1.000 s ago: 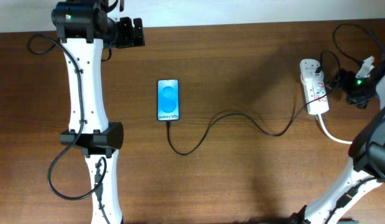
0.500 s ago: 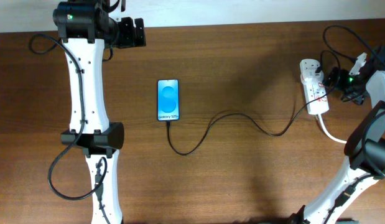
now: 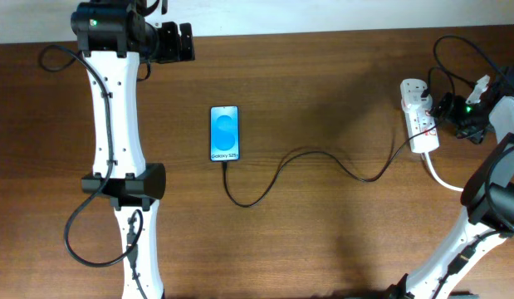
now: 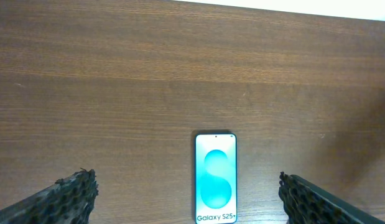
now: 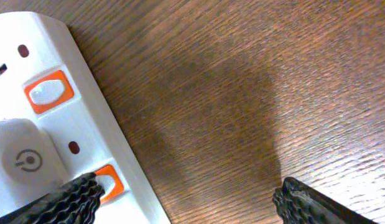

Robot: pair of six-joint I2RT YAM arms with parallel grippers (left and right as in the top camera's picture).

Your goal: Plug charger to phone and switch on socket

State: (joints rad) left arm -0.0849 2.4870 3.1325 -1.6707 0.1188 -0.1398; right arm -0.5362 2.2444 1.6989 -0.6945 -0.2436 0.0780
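The phone (image 3: 225,133) lies flat mid-table with its light-blue screen up; it also shows in the left wrist view (image 4: 216,177). The charger cable (image 3: 310,155) runs from the phone's near end in a wavy line to the white socket (image 3: 419,115) at the right. My left gripper (image 3: 180,42) is open, at the far edge left of the phone. My right gripper (image 3: 446,110) is open at the socket's right side. In the right wrist view one fingertip (image 5: 71,198) rests over an orange-framed switch (image 5: 109,181) on the socket (image 5: 61,118); a white plug (image 5: 21,158) sits in it.
The socket's thick white cord (image 3: 446,180) runs toward the right arm's base. Black robot cables (image 3: 456,50) loop behind the socket. The left arm (image 3: 115,149) stretches along the table's left side. A second orange switch (image 5: 48,91) shows farther along the strip.
My right gripper lowered slightly at the socket's edge over the past second and is still moving slowly. The left arm, phone and cable have not moved.
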